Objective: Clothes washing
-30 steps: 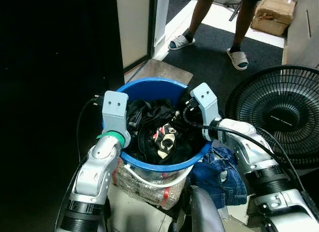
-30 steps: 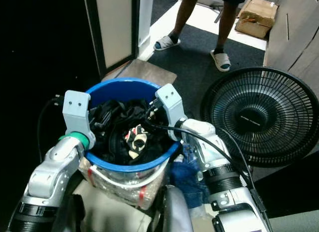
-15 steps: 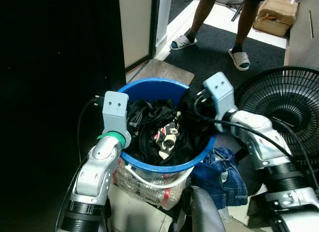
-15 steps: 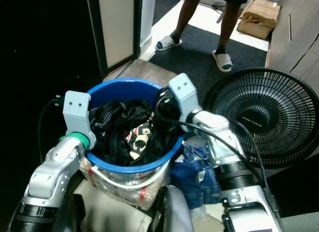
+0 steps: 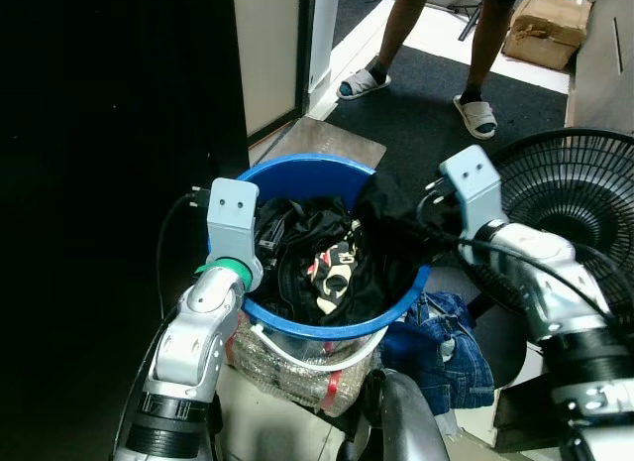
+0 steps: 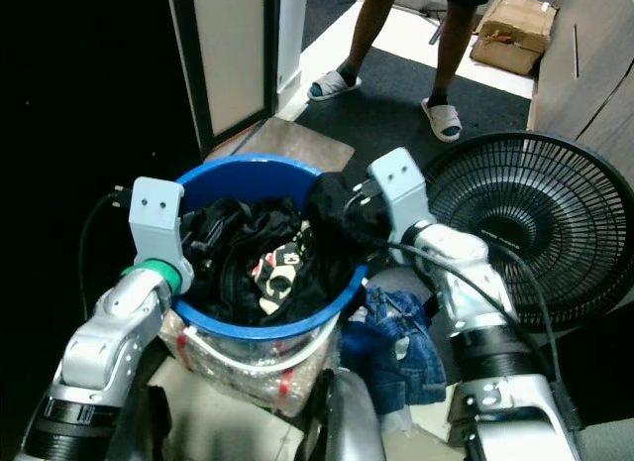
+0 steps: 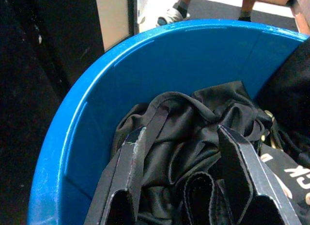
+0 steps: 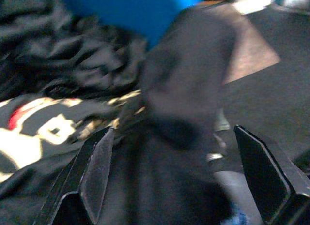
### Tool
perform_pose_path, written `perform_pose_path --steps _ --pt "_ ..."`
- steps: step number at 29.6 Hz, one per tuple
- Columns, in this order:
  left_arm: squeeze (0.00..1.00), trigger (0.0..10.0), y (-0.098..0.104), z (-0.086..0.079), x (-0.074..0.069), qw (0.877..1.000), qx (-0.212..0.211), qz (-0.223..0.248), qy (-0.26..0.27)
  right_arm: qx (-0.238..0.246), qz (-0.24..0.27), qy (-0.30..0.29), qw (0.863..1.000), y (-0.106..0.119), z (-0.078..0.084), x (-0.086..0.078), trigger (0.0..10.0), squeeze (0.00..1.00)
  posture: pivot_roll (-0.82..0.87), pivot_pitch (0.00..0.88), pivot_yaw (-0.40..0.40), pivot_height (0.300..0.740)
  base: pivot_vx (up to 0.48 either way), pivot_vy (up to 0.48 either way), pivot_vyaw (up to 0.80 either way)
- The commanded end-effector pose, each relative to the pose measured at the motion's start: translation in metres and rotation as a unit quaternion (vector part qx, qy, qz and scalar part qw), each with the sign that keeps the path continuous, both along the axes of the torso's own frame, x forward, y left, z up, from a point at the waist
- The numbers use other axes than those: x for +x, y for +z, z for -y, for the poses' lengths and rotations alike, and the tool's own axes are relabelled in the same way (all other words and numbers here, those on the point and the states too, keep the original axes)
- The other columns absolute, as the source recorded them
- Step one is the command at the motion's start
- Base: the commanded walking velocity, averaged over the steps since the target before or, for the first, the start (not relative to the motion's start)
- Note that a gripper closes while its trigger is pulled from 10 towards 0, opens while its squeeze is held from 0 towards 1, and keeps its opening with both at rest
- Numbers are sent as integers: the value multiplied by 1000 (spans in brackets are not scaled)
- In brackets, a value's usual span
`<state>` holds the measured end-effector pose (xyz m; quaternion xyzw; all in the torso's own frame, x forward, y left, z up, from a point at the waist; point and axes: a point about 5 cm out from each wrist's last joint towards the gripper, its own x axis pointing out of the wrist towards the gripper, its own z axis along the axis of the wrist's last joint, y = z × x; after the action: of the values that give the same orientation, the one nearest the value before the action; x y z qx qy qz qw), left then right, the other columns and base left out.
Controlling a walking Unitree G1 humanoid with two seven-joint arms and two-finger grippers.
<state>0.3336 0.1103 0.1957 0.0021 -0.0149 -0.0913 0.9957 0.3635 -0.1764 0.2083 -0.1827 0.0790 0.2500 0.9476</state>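
Note:
A blue bucket (image 5: pixel 297 169) in front of me is full of dark clothes, with a black, white and red printed piece (image 5: pixel 332 273) in the middle. My right gripper (image 5: pixel 428 219) is outside the bucket's right rim, open around a black garment (image 5: pixel 381 208) that is drawn up over that rim. In the right wrist view the black garment (image 8: pixel 184 89) bulges between the fingers (image 8: pixel 97 167). My left gripper (image 5: pixel 267 233) is inside the bucket at its left wall, open. Its fingers (image 7: pixel 131 157) rest among black cloth (image 7: pixel 193 118).
A black floor fan (image 5: pixel 575 203) stands close on the right. Blue jeans (image 5: pixel 441 347) lie on the floor under the right arm. A clear plastic container (image 5: pixel 287 367) sits below the bucket. A person's sandalled feet (image 5: pixel 367 82) and a cardboard box (image 5: pixel 545 30) are beyond, near a doorway.
My right gripper has moved right, from inside the bucket to past its right rim, dragging the black garment over the rim. The left gripper has stayed in place.

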Motion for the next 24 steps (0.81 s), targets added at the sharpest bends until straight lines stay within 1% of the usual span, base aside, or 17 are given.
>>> perform_pose_path --steps 1,4,5,6,7,8,9,10,12,13,14,15,16,17,18,20,24 --pt "0 10000 -19 -4 -3 999 6 -40 5 -7 1 26 1000 -3 -4 -6 10000 0 69 256 -16 561 0 0 0" --pt "0 10000 -20 -4 -3 999 6 -41 7 -9 -2 30 1000 -5 -4 -7 10000 0 69 256 -17 561 0 0 0" --pt "0 10000 -20 -4 -3 999 6 -42 6 -7 -4 28 1000 -6 -3 -8 6980 0 69 256 -17 561 0 0 0" --pt "0 10000 -20 -4 -3 999 6 -42 6 -6 -5 26 1000 -7 -3 -8 6980 0 69 256 -17 561 0 0 0" --pt "0 10000 -20 -3 -3 999 5 -42 5 -1 -7 25 1000 -7 -3 -8 3412 0 65 255 -16 561 0 0 0" --pt "0 10000 -20 -3 -3 999 5 -42 5 1 -8 25 1000 -7 -3 -8 3412 0 65 255 -16 561 0 0 0" --pt "0 10000 -19 -2 -3 999 4 -41 4 7 -9 24 1000 -7 -4 -8 1098 0 64 253 -14 561 0 0 0" --pt "0 10000 -19 -2 -3 999 4 -41 4 7 -9 24 1000 -7 -4 -8 1098 0 64 253 -14 561 0 0 0" --pt "0 10000 -17 4 -4 998 -12 -50 -25 15 -7 23 1000 -6 -4 -8 1922 0 62 251 -11 561 0 0 0" --pt "0 10000 -17 4 -4 998 -12 -50 -25 15 -7 23 1000 -6 -4 -8 1922 0 62 251 -11 561 0 0 0" --pt "0 10000 -14 13 -9 991 -68 -77 -83 16 -6 21 1000 -6 -4 -8 2000 0 63 249 -9 561 0 0 0" --pt "0 10000 -14 13 -9 991 -68 -77 -83 16 -6 21 1000 -6 -4 -8 2000 0 63 249 -9 561 0 0 0" --pt "0 10000 -11 17 -13 985 -89 -88 -120 17 -6 21 1000 -6 -4 -8 7686 0 64 248 -8 561 0 0 0" --pt "0 10000 -9 20 -16 980 -100 -94 -143 17 -6 21 1000 -6 -4 -8 7686 0 64 248 -8 561 0 0 0" --pt "0 10000 -5 22 -18 977 -105 -90 -163 17 -6 21 1000 -6 -4 -8 10000 0 65 245 -8 561 0 0 0" --pt "0 10000 3 25 -21 973 -116 -79 -186 18 -6 21 1000 -6 -4 -8 10000 0 65 245 -8 561 0 0 0" --pt "0 10000 8 27 -19 972 -126 -73 -185 19 -5 21 1000 -6 -4 -8 10000 0 63 241 -9 561 0 0 0"
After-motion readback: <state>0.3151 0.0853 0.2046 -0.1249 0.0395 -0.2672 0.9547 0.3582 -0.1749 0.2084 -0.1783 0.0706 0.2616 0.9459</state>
